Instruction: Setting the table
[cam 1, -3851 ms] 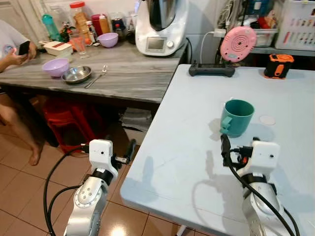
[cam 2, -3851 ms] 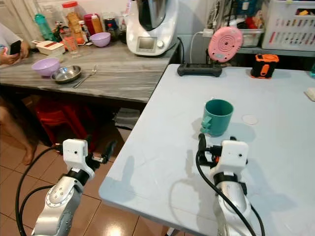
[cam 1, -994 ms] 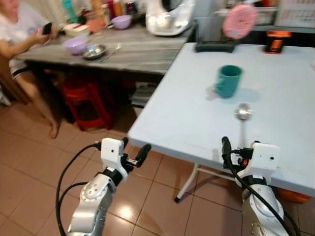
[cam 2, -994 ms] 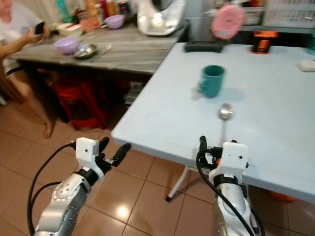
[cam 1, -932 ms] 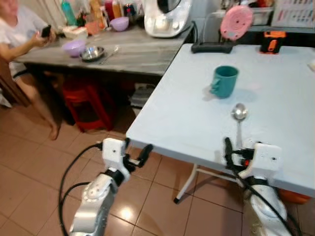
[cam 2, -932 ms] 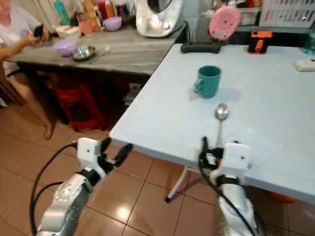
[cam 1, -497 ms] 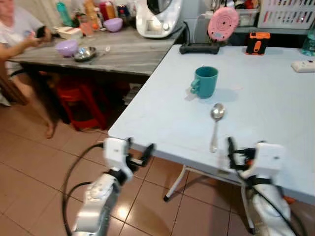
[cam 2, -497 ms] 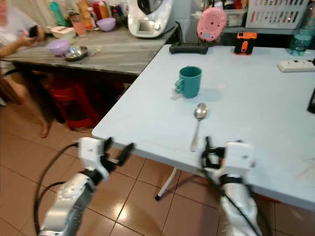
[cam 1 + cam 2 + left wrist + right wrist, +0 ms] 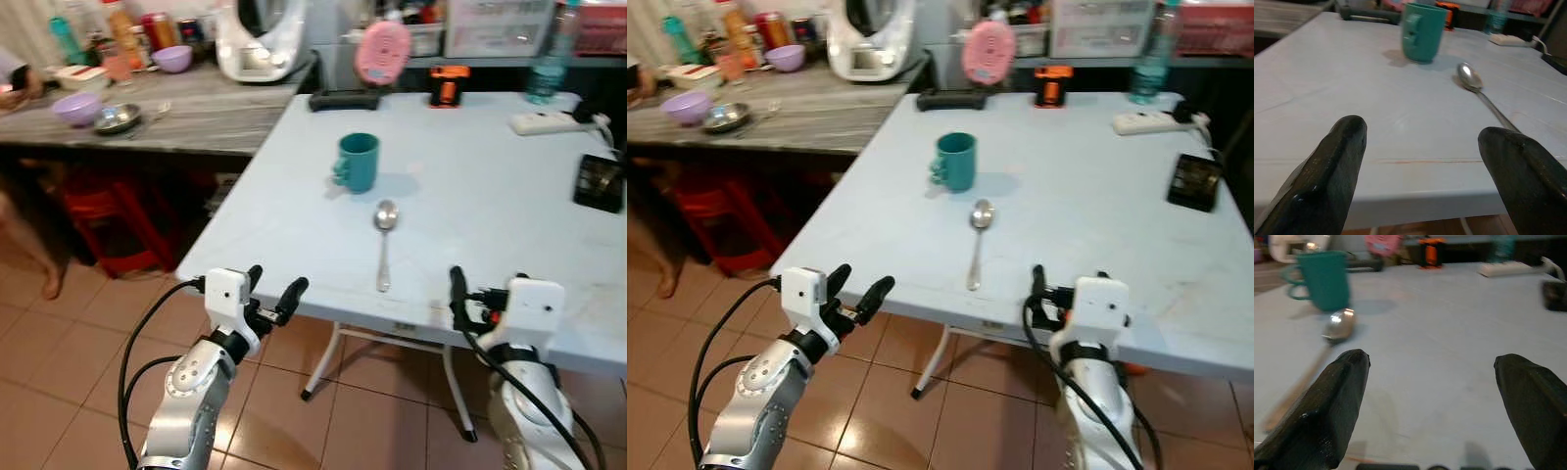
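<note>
- Both grippers, left gripper (image 9: 276, 294) and right gripper (image 9: 1432, 396), hang open and empty, now backed off the pale blue table (image 9: 490, 196).
- Long steel spoon (image 9: 383, 243) newly lies beside the teal ceramic mug (image 9: 357, 162); that placing seems done, though blur hides detail.

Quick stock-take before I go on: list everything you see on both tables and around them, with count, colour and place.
Mug: 1, teal, on the white table, handle toward the robot's left.
Spoon: 1, silver, just nearer than the mug, handle toward the robot.
Power strip: 1, white, far right of the table.
Black box: 1, right edge.
Orange-black gadget: 1, far edge.
Pink round device: 1, on a black base, far edge.
Bowls: 2 purple, 1 steel, on the grey counter.
Kitchen machine: 1, white, on the counter.
Red stool: 1, under the counter.
Left claw: open, off the table's near edge.
Right claw: open, at the near edge.
</note>
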